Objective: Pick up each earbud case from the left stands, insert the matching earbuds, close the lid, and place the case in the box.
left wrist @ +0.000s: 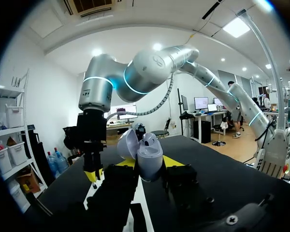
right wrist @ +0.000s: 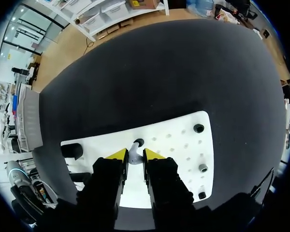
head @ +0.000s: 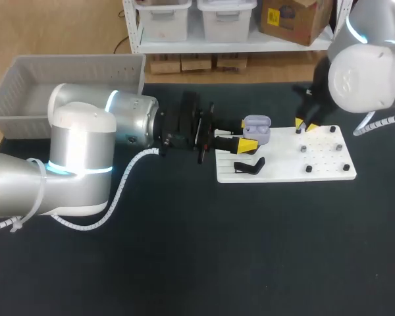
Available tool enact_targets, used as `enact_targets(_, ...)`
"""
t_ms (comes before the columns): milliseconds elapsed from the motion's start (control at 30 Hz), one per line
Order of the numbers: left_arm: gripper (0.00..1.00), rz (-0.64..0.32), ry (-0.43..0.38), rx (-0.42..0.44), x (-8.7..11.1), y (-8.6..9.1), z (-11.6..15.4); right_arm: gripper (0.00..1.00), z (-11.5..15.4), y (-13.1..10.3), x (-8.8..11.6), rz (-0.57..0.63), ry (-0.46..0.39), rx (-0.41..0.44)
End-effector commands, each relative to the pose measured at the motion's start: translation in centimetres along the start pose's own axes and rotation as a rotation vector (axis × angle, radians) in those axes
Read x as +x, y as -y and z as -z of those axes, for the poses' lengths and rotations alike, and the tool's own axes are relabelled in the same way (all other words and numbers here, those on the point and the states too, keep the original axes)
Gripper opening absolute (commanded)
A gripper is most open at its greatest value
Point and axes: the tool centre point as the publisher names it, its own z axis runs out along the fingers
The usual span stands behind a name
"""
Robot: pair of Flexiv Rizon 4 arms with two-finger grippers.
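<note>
A lavender earbud case (head: 257, 129) with its lid open sits upright between the yellow tips of my left gripper (head: 250, 138), which is shut on it above the left end of the white board (head: 286, 172). The left wrist view shows the case (left wrist: 150, 155) held from both sides, lid tilted back. My right gripper (head: 306, 125) points down at the board's far edge. In the right wrist view its tips (right wrist: 135, 154) flank a small grey earbud (right wrist: 135, 157) that fills the gap between them, beside a hole in the board.
A black stand (head: 249, 166) lies on the board in front of the case. Several small dark earbuds or pegs (head: 309, 168) dot the board's right half. A grey bin (head: 26, 105) stands at the far left of the table.
</note>
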Motion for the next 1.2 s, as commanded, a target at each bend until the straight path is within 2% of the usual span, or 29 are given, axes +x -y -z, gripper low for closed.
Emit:
enact_targets(33, 0.00, -0.002, 0.001, -0.005, 0.0, 0.1, 0.0, 0.00, 1.9, -0.9, 1.2, -0.005, 0.020, 0.015)
enact_targets(167, 0.00, -0.002, 0.001, -0.005, 0.0, 0.1, 0.0, 0.00, 3.8, -1.6, 2.0, -0.002, 0.035, 0.028)
enact_targets(400, 0.00, -0.002, 0.001, -0.005, 0.0, 0.1, 0.0, 0.00, 8.9, -2.9, 4.0, 0.021, 0.058, 0.031)
enact_targets(567, 0.00, -0.002, 0.001, -0.005, 0.0, 0.1, 0.0, 0.00, 13.0, -4.8, 6.1, 0.061, 0.067, -0.003)
enact_targets(700, 0.00, -0.002, 0.001, -0.005, 0.0, 0.1, 0.0, 0.00, 15.1, -6.4, 7.8, 0.121, 0.038, -0.020)
enact_targets(967, 0.00, -0.002, 0.001, -0.005, 0.0, 0.1, 0.0, 0.00, 17.3, -9.2, 11.3, 0.261, -0.028, -0.016)
enact_targets(1200, 0.00, -0.002, 0.001, -0.005, 0.0, 0.1, 0.0, 0.00, 16.7, -11.4, 14.2, 0.383, -0.081, 0.019)
